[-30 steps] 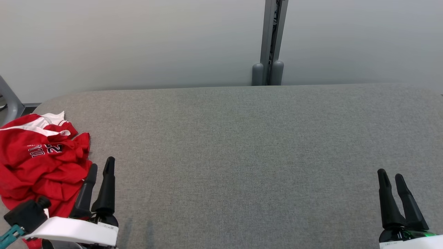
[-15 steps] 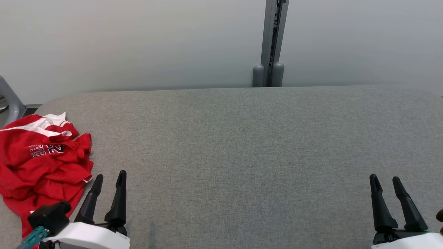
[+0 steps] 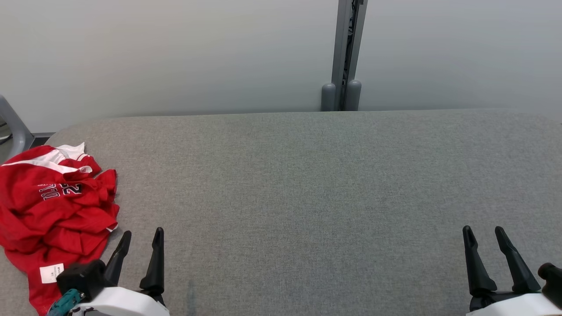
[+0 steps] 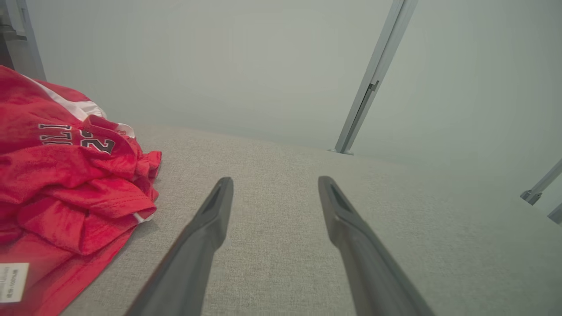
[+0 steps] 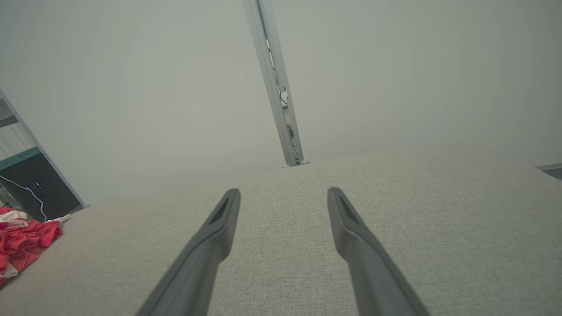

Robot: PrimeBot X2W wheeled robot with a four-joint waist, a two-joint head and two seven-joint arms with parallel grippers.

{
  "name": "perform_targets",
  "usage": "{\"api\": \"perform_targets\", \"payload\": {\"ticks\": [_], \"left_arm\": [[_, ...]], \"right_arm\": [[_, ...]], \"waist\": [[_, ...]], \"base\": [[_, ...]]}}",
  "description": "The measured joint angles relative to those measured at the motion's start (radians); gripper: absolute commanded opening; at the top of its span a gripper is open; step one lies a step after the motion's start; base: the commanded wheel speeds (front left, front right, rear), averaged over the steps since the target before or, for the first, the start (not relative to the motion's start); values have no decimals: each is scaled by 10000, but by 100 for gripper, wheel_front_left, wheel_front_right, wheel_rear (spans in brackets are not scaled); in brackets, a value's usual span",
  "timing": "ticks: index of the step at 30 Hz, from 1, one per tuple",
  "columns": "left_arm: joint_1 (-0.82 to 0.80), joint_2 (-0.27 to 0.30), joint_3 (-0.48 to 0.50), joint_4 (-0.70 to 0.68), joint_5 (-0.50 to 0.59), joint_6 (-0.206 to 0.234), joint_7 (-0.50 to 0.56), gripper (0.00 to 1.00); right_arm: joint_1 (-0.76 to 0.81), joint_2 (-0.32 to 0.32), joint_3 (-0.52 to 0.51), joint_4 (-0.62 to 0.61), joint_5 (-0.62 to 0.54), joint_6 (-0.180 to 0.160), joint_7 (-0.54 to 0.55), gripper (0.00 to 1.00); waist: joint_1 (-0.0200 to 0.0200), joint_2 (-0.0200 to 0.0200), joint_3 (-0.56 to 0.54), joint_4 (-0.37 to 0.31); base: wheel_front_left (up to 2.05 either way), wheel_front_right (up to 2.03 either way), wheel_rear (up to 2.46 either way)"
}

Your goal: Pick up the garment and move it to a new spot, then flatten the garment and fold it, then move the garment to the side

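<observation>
Left hand, wide and empty, at desk's front-left corner; right hand likewise, front-right; garment crumpled at left edge.

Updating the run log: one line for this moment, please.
garment: crumpled, far left | left gripper: open, empty, beside it | right gripper: open, empty

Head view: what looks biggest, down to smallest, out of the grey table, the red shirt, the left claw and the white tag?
1. grey table
2. red shirt
3. left claw, which looks large partly because it is close to the camera
4. white tag
</observation>
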Motion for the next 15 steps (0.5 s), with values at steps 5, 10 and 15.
{"api": "perform_targets", "payload": {"ticks": [5,10,15], "left_arm": [[-42,35,-88,274,439,102,-178,100],[-118,42,-155,422,786,198,-362,100],[-182,36,-159,433,1064,251,-523,100]], "right_arm": [[-170,0,-15,276,-466,4,-73,100],[-267,13,-46,472,-924,10,-117,100],[-326,113,-169,550,-1313,12,-182,100]], "waist": [[0,0,-6,-4],[0,0,-10,1],[0,0,-14,14]], "base": [[0,0,0],[0,0,0],[0,0,0]]}}
